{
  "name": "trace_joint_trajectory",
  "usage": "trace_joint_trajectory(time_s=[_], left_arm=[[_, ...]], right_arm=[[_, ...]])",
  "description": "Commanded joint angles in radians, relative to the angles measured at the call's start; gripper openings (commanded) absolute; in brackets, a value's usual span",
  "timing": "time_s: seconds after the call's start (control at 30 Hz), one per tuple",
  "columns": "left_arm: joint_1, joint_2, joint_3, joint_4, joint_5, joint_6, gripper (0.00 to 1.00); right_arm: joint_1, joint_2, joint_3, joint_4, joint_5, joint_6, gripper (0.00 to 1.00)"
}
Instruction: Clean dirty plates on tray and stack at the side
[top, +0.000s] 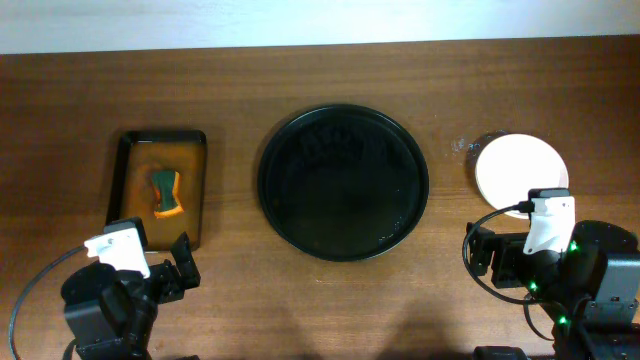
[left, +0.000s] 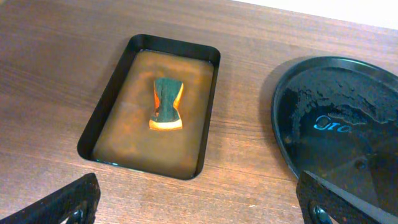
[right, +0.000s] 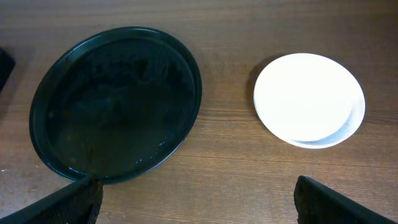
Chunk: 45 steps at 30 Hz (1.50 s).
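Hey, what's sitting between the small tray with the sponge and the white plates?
The large round black tray sits between them, with bare table on either side; the overhead view shows it.

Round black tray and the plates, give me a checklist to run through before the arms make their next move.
1. Round black tray free of plates: ok, no plate on it.
2. Plates stacked at the side: ok, the white stack sits to the tray's right, apart from it.
3. Plates clean: top one ok, no smear shows. The lower ones are covered, cannot tell.
4. Sponge stowed: ok, it lies on the brownish bottom of the rectangular tray.
5. Left gripper free: ok, open, holding nothing.
6. Right gripper free: ok, open, holding nothing.
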Motion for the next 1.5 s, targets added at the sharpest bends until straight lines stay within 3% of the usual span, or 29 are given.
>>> trace_joint_trajectory(time_s=[0.0,0.13,0.23,0.3,0.43,0.67,0.83,0.93,1.47], left_arm=[[-0.002,-0.004,-0.008,-0.007,0.014,-0.013,0.99],[-0.002,-0.004,-0.008,-0.007,0.014,-0.013,0.99],[-0.002,-0.004,-0.008,-0.007,0.014,-0.013,0.99],[-0.002,-0.004,-0.008,-0.007,0.014,-0.013,0.99],[-0.002,-0.004,-0.008,-0.007,0.014,-0.013,0.99],[-0.002,-0.004,-0.008,-0.007,0.014,-0.013,0.99],[-0.002,-0.004,-0.008,-0.007,0.014,-0.013,0.99],[-0.002,-0.004,-0.008,-0.007,0.014,-0.013,0.99],[-0.002,-0.004,-0.008,-0.007,0.014,-0.013,0.99]], right_arm=[[0.011,-0.024,-0.016,0.001,0.012,-0.007,0.99],[0.014,-0.136,-0.048,0.008,0.027,-0.008,0.99],[0.064,-0.294,-0.162,0.116,0.016,-0.008,0.99],[0.098,-0.407,-0.283,0.235,0.014,-0.007,0.99],[0.11,-0.625,-0.583,0.644,-0.037,-0.007,0.99],[0.11,-0.664,-0.898,1.109,-0.003,-0.008,0.99],[0.11,-0.664,-1.019,1.073,0.013,-0.008,0.99],[0.11,-0.664,-1.019,0.996,0.013,-0.008,0.99],[0.11,-0.664,-1.019,0.999,0.013,-0.007,0.99]])
